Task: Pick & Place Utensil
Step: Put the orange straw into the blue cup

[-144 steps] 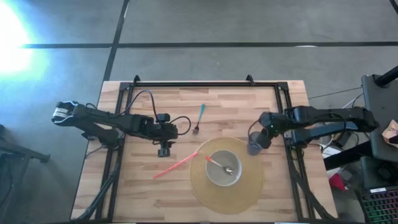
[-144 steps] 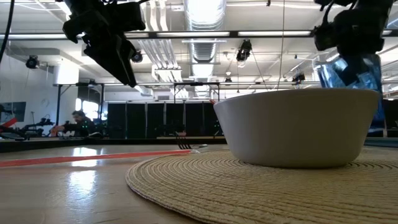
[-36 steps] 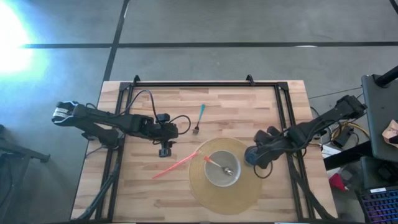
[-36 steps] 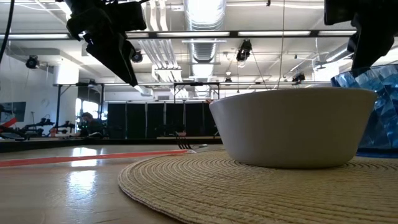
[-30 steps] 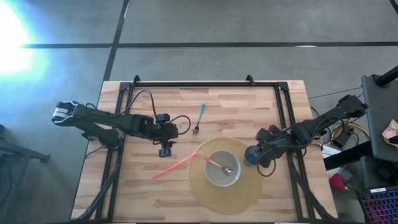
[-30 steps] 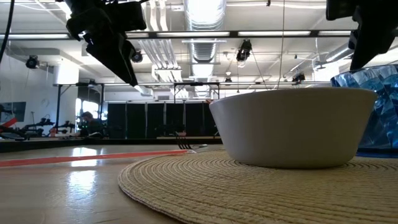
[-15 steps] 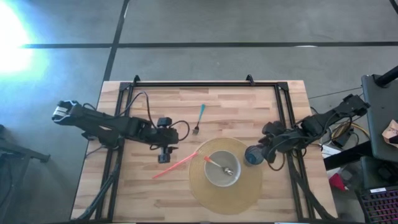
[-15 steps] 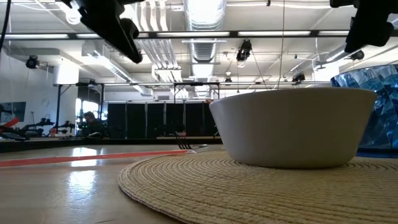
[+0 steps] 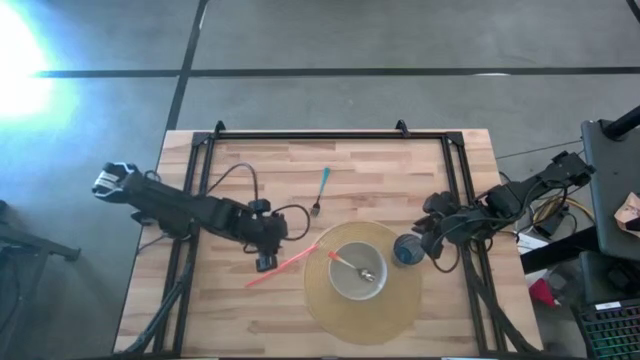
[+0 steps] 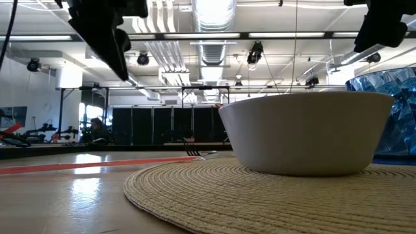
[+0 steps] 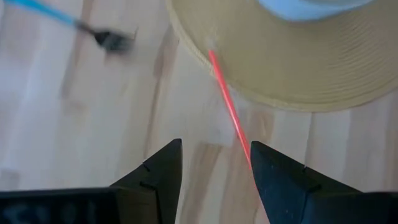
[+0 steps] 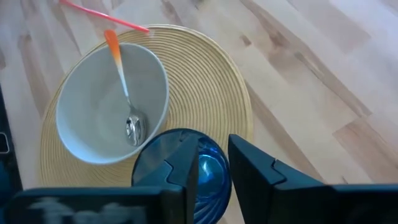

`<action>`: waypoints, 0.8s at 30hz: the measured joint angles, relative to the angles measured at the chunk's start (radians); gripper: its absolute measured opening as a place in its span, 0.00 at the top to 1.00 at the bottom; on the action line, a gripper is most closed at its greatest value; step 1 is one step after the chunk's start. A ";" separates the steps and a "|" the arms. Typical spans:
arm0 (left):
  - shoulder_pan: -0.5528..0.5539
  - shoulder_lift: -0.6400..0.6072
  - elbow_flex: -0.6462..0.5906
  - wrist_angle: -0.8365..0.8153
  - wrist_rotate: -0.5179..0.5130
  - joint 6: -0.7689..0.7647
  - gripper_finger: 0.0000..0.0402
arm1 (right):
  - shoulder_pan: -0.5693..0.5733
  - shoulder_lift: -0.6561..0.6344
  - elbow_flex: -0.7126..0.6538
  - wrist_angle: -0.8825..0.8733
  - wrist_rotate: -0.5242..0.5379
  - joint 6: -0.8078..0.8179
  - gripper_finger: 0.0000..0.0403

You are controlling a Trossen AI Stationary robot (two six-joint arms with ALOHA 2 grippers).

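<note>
A long thin red utensil lies flat on the wood, one end at the edge of the woven placemat. My left gripper hovers open above it; in the left wrist view the red utensil runs toward the gap between my fingers. A blue-handled fork lies farther back. A white bowl on the mat holds an orange-handled spoon. My right gripper is nearly closed beside and above the blue cup.
The black frame rails run along the table's far edge and both sides. Bare wood lies left of the mat and toward the near edge. The bowl and the blue cup stand close together, the bowl in the middle of the mat and the cup at its right edge.
My left gripper has moved toward the table's near edge, over the red utensil. My right gripper has drawn back from the blue cup toward the table's right edge and risen; the cup has stayed standing by the bowl.
</note>
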 joint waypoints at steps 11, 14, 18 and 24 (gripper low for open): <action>-0.032 0.131 0.000 -0.005 0.010 -0.236 0.55 | 0.000 0.001 0.000 0.000 0.007 -0.023 0.80; -0.032 0.157 0.000 -0.004 0.016 -0.272 0.55 | 0.000 0.001 0.000 0.000 0.015 -0.023 0.79; -0.032 0.181 0.000 -0.004 0.027 -0.333 0.55 | 0.000 0.001 0.000 0.000 0.026 -0.023 0.77; -0.032 0.225 0.000 0.000 0.046 -0.382 0.55 | 0.000 0.001 0.000 0.000 0.026 -0.023 0.79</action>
